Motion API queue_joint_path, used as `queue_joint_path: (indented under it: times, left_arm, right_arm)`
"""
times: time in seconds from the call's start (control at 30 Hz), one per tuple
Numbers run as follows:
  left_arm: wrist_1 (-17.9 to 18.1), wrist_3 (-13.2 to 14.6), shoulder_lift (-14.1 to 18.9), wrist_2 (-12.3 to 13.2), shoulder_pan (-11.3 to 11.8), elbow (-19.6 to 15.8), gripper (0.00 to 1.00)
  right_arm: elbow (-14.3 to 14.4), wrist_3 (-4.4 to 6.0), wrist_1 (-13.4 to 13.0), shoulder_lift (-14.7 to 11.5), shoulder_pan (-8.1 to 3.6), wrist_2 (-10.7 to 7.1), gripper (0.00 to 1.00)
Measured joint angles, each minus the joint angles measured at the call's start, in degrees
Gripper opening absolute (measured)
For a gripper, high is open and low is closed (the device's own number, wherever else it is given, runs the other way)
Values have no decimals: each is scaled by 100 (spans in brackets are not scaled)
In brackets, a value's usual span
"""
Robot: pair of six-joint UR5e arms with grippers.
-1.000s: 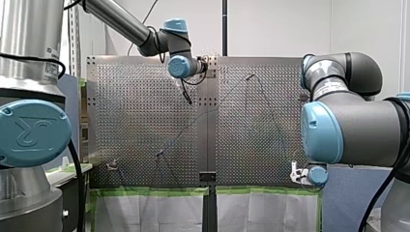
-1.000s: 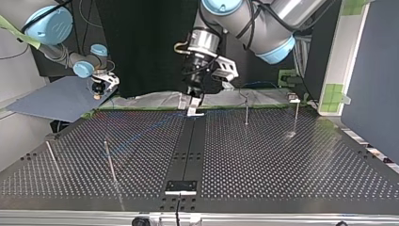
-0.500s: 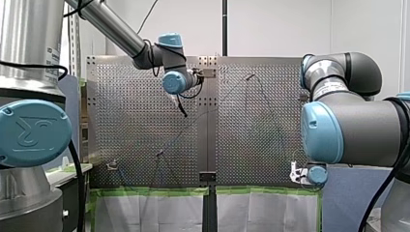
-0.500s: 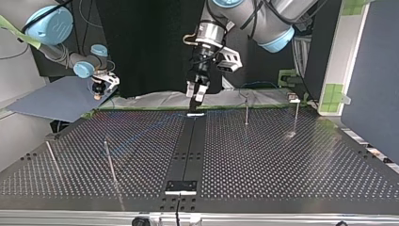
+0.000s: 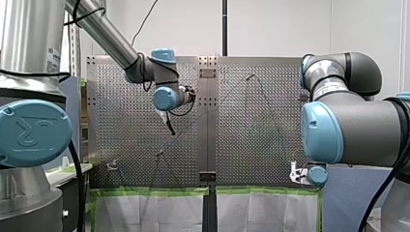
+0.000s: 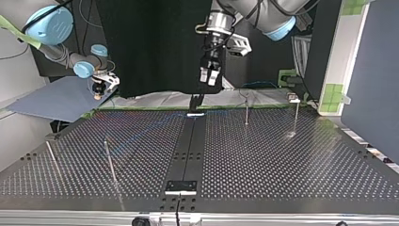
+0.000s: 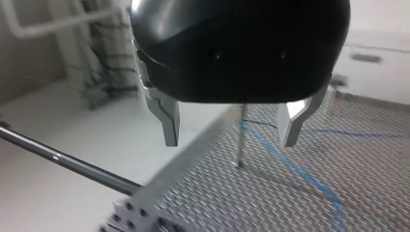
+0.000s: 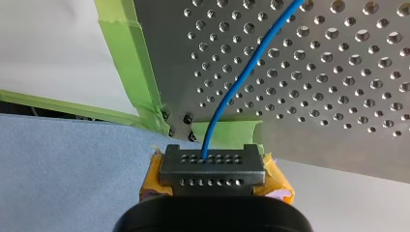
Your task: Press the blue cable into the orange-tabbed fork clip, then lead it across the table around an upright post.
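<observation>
**Left end effector** (image 7: 231,126): one. Two metal fingers spread wide, nothing between them. It hangs clear above the surface (image 6: 282,169), over the far middle in the top view, above a small pale fitting (image 6: 196,113) on the dark centre strip.

**Right end effector** (image 8: 212,165): one. A dark perforated metal jaw, between yellow pads, clamped on the blue cable (image 8: 241,77). It sits off the surface's corner, at the top view's far left, above a blue sheet (image 6: 56,100).

**Blue cable**: one. It leaves the right end effector and runs out over the perforated plate. In the left wrist view it lies loose on the surface, passing near a post ahead of the open fingers.

**Upright posts** (image 6: 246,110): four counted in the top view, two near left and two far right.

**Fork clip**: no orange tab can be made out. Whether the pale fitting is the clip cannot be told.

**Step in hand** (judgement): the left arm is free between operations and the routing is not yet done.

**Next move** (judgement): lower the open fingers onto the slack cable and grip it. Carry it round a post while the right end keeps the far end anchored.
</observation>
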Motion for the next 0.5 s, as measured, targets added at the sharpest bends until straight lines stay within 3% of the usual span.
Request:
queue_joint_path:
  times: [0.2, 0.5]
  left_arm:
    - [190, 209, -318, -146, 61, -361, 99]
    - [668, 251, -802, -35, 214, -879, 99]
  right_arm:
    - [1, -7, 0, 0, 7, -3, 0]
    - [-4, -11, 8, 0, 11, -1, 0]
